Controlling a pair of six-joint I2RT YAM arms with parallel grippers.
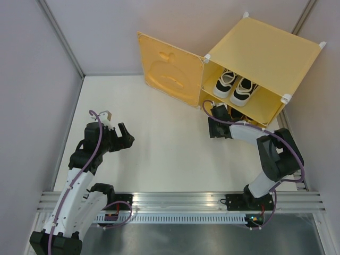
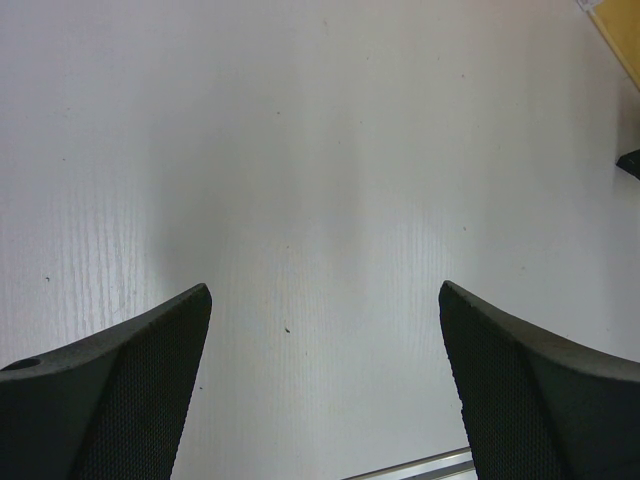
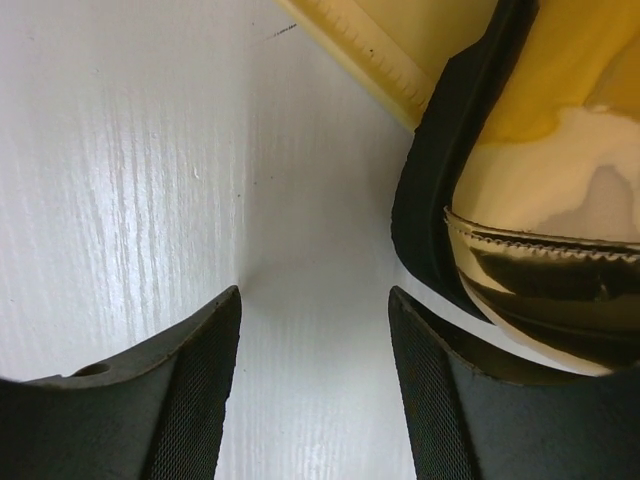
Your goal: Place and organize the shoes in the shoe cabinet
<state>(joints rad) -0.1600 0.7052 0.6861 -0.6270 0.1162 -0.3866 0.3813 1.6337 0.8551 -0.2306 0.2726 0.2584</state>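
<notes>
The yellow-orange shoe cabinet (image 1: 265, 50) stands at the back right with its face-embossed door (image 1: 170, 71) swung open to the left. The white sneakers (image 1: 236, 87) sit side by side on its upper level. The gold loafers (image 1: 240, 115) lie in the lower compartment, mostly hidden by the shelf. My right gripper (image 1: 218, 110) is open and empty at the lower compartment's front left. In the right wrist view its fingertips (image 3: 315, 330) hang over bare table, and one gold loafer (image 3: 545, 260) lies just right of the right finger. My left gripper (image 1: 126, 137) is open and empty over the table (image 2: 325, 320).
Grey walls close the table's left, back and right. A metal rail (image 1: 180, 201) runs along the near edge. The cabinet's bottom edge (image 3: 350, 45) shows in the right wrist view, and a cabinet corner (image 2: 615, 20) in the left wrist view.
</notes>
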